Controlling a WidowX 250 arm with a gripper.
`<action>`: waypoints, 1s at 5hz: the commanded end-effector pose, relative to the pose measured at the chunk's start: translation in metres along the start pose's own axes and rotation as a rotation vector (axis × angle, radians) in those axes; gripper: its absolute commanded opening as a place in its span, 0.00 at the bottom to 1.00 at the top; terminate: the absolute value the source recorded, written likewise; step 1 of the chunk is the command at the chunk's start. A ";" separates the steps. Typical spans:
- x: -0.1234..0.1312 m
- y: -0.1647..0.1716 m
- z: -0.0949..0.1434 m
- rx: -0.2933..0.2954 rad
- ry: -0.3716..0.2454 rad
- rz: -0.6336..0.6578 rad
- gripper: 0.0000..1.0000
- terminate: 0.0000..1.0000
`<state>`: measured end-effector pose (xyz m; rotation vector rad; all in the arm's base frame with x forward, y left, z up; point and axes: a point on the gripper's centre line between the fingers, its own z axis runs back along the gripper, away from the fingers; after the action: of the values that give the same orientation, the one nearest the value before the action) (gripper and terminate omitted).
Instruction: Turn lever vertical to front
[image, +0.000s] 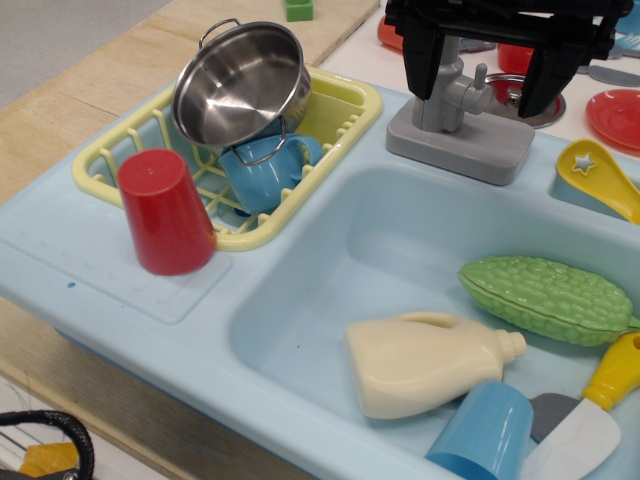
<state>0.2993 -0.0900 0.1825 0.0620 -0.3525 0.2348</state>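
Black and spread apart, the end effector (488, 62) straddled the grey plastic toy tap column (440, 85); the short grey plastic lever (482, 88), tipped by a small peg, jutted between its two fingers, clear of both, above the rectangular grey base (458, 148).

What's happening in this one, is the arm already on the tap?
A black gripper hangs over the grey toy tap at the back of the light blue sink, one finger on each side of the tap column. The lever sticks out to the right between the fingers; whether they touch it cannot be told. A cream bottle, a green gourd and a blue cup lie in the basin.
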 end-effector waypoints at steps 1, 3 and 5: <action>0.000 0.000 0.000 0.000 0.000 0.000 1.00 0.00; 0.024 -0.013 0.004 0.011 -0.026 -0.095 1.00 0.00; 0.036 -0.015 -0.002 0.000 -0.049 -0.136 1.00 0.00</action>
<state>0.3355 -0.0989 0.1797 0.0877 -0.3802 0.1015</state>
